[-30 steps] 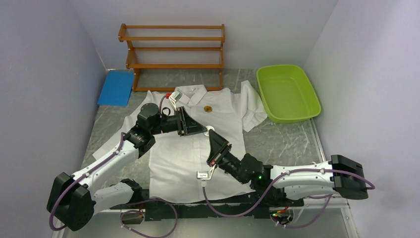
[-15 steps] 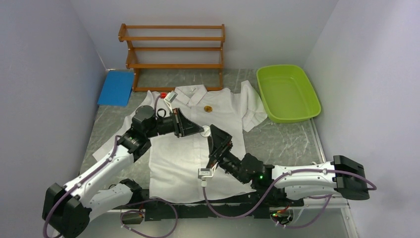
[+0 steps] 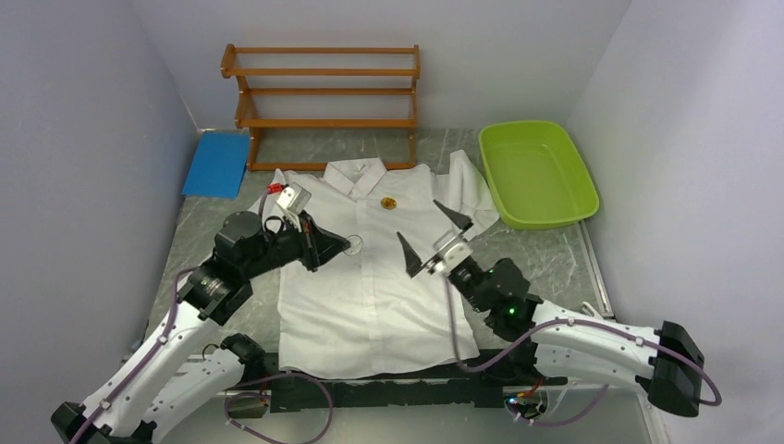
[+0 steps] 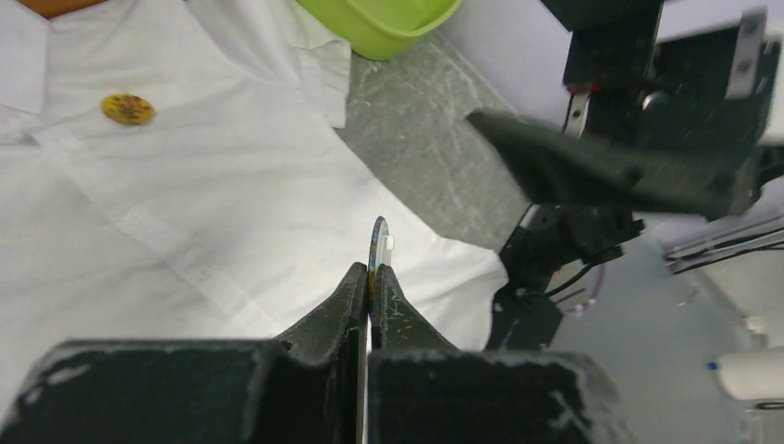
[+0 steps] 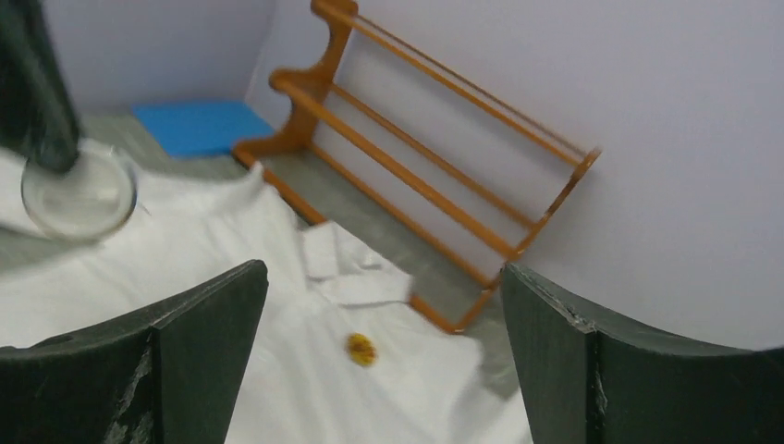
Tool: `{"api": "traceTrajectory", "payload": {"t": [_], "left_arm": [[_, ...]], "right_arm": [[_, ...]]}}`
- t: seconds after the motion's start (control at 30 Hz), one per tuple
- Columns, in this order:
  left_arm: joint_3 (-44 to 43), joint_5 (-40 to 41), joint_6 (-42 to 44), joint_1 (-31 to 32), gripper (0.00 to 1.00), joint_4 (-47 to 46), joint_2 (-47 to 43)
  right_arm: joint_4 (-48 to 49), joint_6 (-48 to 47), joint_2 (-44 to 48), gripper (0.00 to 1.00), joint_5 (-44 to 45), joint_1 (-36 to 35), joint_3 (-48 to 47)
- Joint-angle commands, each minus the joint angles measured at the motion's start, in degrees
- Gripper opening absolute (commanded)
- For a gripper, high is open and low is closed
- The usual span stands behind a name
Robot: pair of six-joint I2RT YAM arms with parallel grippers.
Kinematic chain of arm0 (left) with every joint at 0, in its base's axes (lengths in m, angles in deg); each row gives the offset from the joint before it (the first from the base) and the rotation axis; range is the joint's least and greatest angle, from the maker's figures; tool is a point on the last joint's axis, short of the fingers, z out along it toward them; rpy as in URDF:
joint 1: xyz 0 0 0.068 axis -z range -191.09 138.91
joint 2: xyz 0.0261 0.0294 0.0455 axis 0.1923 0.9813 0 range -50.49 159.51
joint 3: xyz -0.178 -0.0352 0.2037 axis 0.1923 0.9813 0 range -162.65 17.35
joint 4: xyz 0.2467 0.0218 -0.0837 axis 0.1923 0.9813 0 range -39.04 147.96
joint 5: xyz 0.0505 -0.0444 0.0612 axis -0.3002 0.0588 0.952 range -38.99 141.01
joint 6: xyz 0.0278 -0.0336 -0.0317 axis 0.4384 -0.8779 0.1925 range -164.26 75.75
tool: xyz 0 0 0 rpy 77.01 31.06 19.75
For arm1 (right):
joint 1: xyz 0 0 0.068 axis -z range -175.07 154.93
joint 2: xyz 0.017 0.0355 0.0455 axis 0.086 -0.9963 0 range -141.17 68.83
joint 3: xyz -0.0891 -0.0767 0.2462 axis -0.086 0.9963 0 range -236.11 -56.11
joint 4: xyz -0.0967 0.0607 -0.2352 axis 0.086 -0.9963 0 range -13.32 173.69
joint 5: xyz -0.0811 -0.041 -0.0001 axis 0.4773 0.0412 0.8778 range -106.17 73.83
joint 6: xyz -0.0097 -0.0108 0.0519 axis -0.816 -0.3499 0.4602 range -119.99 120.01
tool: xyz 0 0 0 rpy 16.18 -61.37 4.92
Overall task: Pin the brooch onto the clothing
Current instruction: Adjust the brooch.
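Pinching the brooch by its rim, the left fingers could let it twist loose. Right fingers gape apart.

My brooch is a thin round disc with a pale, glassy face. It stands edge-up, pinched at its left rim between the closed fingers of my left tool. It hangs over the chest of the shirt, just beside the button placket. The shirt is white, long-sleeved and collared. It lies front-up and lightly creased on the grey surface, collar at the far end and sleeves spread out. A small yellow disc sits below the collar.
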Motion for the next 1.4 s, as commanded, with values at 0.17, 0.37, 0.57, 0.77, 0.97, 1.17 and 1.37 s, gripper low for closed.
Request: {"api": "traceTrajectory", "payload": {"t": [0.17,0.37,0.57,0.77,0.97,1.17,1.37], "left_arm": [[1.65,-6.62,23.32,0.18,0.03,-3.04,-6.83],[5.38,-13.10,33.43,0.18,0.03,-10.57,-9.22],[7.60,-17.16,38.17,0.10,0.03,-16.54,-9.58],[6.66,-17.97,36.72,0.18,0.03,-16.62,-7.61],[4.02,-17.98,34.36,0.18,0.03,-12.20,-5.00],[3.20,-16.06,33.21,0.18,0.03,-9.83,-4.56],[3.21,-14.09,29.58,0.18,0.03,-11.49,-3.63]], "right_arm": [[-15.47,53.17,3.86,1.00,-10.48,9.36,-7.86],[-10.91,59.80,1.36,1.00,-29.81,10.44,-7.76],[-5.98,64.36,-5.45,0.94,-43.15,10.45,-11.60],[-2.16,67.24,-11.57,0.75,-47.69,10.41,-14.19],[-2.94,67.05,-14.48,0.52,-45.43,10.40,-15.76],[-7.54,65.42,-14.99,0.24,-43.22,10.43,-16.57],[-12.52,62.97,-14.29,0.27,-41.91,10.43,-16.95]]}}
